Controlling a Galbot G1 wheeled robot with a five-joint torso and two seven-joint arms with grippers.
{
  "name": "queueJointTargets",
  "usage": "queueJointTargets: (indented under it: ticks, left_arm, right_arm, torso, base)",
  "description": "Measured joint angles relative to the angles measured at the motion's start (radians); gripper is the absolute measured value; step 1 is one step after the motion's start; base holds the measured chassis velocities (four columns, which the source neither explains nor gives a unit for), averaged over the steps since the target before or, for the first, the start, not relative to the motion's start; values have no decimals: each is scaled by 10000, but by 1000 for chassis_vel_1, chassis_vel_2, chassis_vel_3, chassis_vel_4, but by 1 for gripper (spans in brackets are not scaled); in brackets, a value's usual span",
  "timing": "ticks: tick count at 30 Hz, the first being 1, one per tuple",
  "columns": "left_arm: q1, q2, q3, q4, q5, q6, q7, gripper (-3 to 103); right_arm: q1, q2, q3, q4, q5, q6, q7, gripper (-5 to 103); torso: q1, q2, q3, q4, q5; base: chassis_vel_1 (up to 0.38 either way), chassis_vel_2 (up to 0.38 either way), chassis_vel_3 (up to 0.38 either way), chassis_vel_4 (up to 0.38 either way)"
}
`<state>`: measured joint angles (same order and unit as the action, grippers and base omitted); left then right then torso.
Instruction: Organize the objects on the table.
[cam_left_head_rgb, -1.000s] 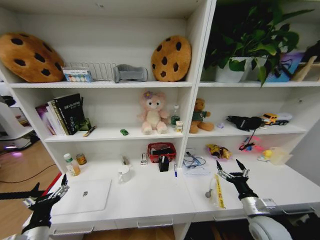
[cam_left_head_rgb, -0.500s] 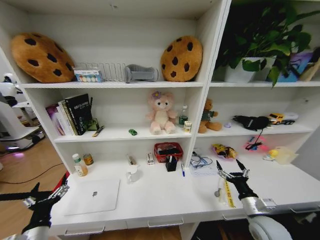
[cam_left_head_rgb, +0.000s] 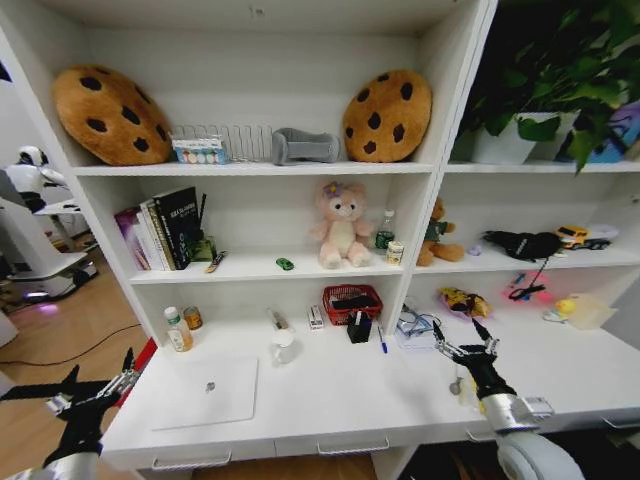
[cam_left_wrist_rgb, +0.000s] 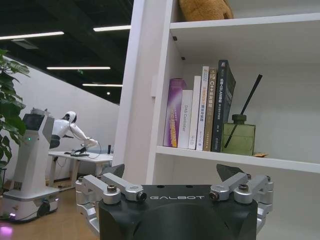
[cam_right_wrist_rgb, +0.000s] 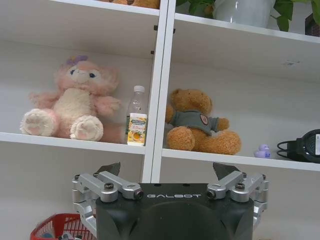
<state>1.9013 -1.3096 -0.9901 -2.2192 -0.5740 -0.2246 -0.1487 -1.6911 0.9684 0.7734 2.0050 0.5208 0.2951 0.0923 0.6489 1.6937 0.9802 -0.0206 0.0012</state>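
The long white table carries a silver laptop at its left. Behind it are a white mug, a blue pen and two small bottles. A tiny green toy lies on the shelf above. My left gripper hangs open off the table's left end, holding nothing; the left wrist view shows it facing a row of books. My right gripper stands open over the table's right part, empty, covering most of a yellow ruler. The right wrist view has it below a shelf bottle.
A red basket and a black holder stand at the back of the table. Plush toys, cookie cushions and a potted plant fill the shelves. Wooden floor and another robot lie to the left.
The whole head picture has slid rightward, so the camera has moved left along the shelving. Both grippers keep their places in the picture and stay open.
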Motion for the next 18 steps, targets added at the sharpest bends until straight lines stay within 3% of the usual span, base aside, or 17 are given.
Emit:
queueJointTargets:
  ticks: [18]
  left_arm:
    - [0,1,0,0,0,0,0,100]
  right_arm:
    - [-1,0,0,0,0,0,0,100]
  torso:
    - [-1,1,-2,2,-4]
  base:
    - [86,84,-79,-84]
